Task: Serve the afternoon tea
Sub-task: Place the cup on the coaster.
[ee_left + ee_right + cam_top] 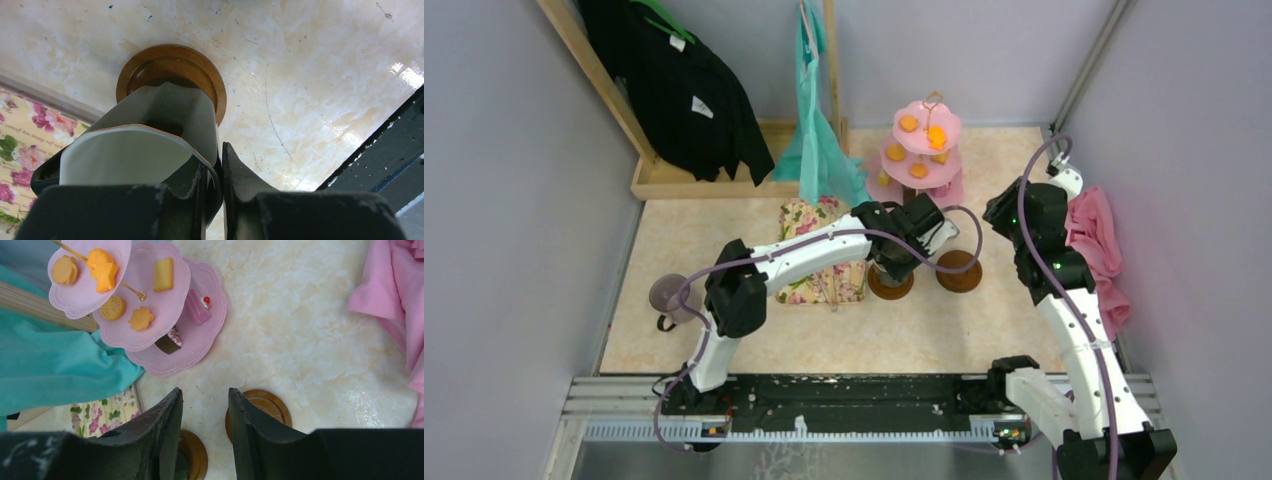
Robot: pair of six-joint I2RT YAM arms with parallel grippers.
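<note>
Left gripper (219,165) clamped the cream mug (125,155) by its rim over the saucer (200,70); released off-centre, it might tip. Right gripper (205,410) stood open.

Left gripper (216,161) clamped on rim wall of cream mug (150,125): one finger inside, other outside. Mug mouth faced camera, thin brown line along rim. Mug base sat over round brown saucer (202,67); contact unclear. Saucer lay on pale marbled table (310,60). Floral cloth (22,145) at left edge. Black rail (380,155) at lower right.
</note>
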